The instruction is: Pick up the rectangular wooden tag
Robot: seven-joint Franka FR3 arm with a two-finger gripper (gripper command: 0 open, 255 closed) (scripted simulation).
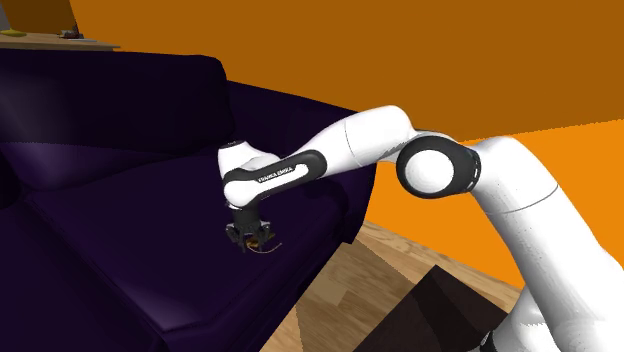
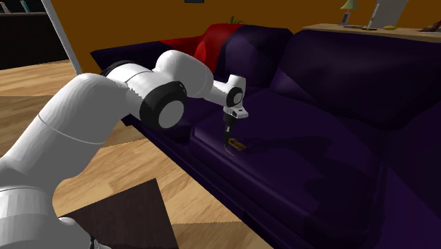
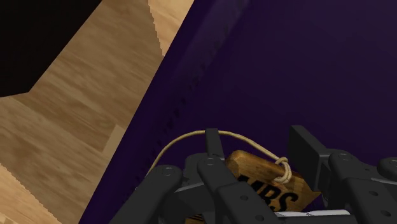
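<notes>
Lifting from this position carries one main risk, as I judge it: the wooden tag sits slantwise between the black fingers rather than square to them. The pads may bear on corners, so the tag could twist or snap out as the arm rises. Its pale string loops around the outside of one finger. That loop could snag, or drag the tag sideways if it catches on the dark purple sofa seat. The spot is close to the seat's front edge, so a dropped tag could slide off onto the wooden floor.

The claw is open around the tag, one finger on either side, with the printed face turned toward the wrist camera. In the shoulder view the claw hangs low over the cushion, with the tag at its tips. In the second exterior view the tag shows just under the claw, at or barely above the seat; I cannot tell which.
</notes>
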